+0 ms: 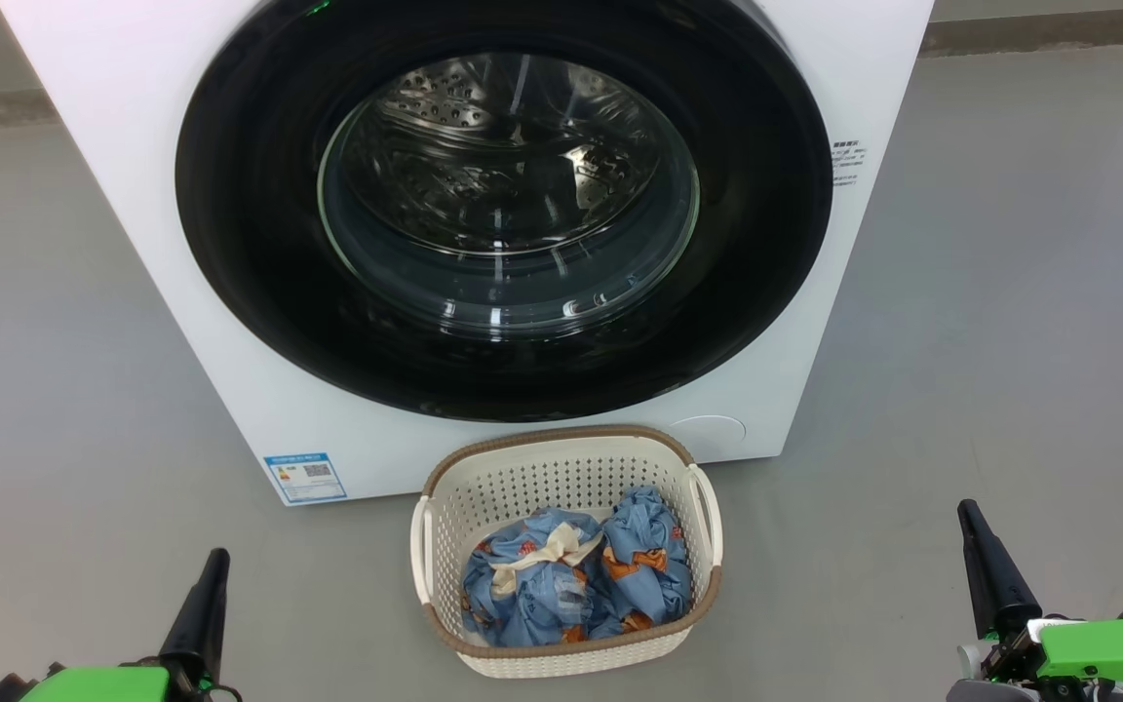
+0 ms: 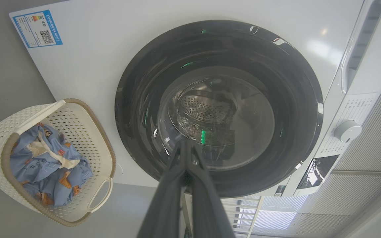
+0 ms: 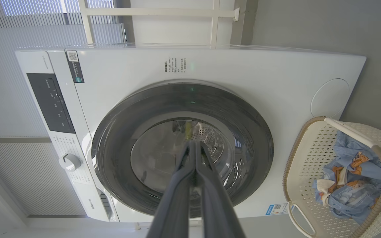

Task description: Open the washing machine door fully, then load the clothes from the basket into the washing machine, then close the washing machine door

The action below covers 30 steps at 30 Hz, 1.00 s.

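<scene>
Glossy black-rimmed washing machine door (image 1: 503, 195) sits shut, upper centre. Below, cream basket (image 1: 542, 478) holds crumpled blue clothes (image 1: 571, 585). Pinched closed and empty: left tool (image 1: 216, 561) lower left, right tool (image 1: 969, 515) lower right.

The smooth grey floor (image 1: 84, 439) carries the big white front-loading washing machine (image 1: 347, 429) across the upper centre and, just below it at lower centre, the small cream perforated plastic basket (image 1: 561, 478) with a brown rim.
</scene>
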{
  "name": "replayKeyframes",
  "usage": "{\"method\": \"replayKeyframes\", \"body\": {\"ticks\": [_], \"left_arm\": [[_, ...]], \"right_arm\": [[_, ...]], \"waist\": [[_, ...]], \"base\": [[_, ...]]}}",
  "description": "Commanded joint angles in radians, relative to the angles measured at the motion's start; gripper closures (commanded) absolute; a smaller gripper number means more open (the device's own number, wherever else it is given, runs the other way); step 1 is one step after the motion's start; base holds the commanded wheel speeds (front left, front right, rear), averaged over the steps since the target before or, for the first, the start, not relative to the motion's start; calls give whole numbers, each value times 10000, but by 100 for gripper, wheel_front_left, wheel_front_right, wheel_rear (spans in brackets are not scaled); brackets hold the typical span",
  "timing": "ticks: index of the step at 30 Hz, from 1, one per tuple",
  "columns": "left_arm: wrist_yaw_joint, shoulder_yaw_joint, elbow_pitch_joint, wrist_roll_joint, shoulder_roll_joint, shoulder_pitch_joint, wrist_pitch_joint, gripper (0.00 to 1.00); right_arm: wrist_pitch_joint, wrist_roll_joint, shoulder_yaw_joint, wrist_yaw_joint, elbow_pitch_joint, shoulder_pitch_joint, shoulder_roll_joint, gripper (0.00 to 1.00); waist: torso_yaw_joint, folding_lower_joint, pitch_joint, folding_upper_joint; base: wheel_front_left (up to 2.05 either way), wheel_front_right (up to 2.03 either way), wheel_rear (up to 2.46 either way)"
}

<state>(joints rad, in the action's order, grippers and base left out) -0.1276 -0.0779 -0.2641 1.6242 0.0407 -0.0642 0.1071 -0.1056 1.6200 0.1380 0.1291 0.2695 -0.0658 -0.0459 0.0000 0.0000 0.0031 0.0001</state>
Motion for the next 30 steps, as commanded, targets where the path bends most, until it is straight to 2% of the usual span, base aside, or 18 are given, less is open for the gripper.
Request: {"method": "replayKeyframes", "body": {"ticks": [1, 30], "left_arm": [[-31, -360, 192, -158, 102, -438, 62, 100], [-31, -364, 191, -161, 99, -438, 65, 100]], "right_arm": [[-82, -120, -235, 16, -247, -422, -46, 100], [-84, -122, -233, 16, -247, -422, -45, 100]], "waist": [[0, 0, 0, -1], [0, 0, 0, -1]], "base": [[0, 0, 0], [0, 0, 0]]}}
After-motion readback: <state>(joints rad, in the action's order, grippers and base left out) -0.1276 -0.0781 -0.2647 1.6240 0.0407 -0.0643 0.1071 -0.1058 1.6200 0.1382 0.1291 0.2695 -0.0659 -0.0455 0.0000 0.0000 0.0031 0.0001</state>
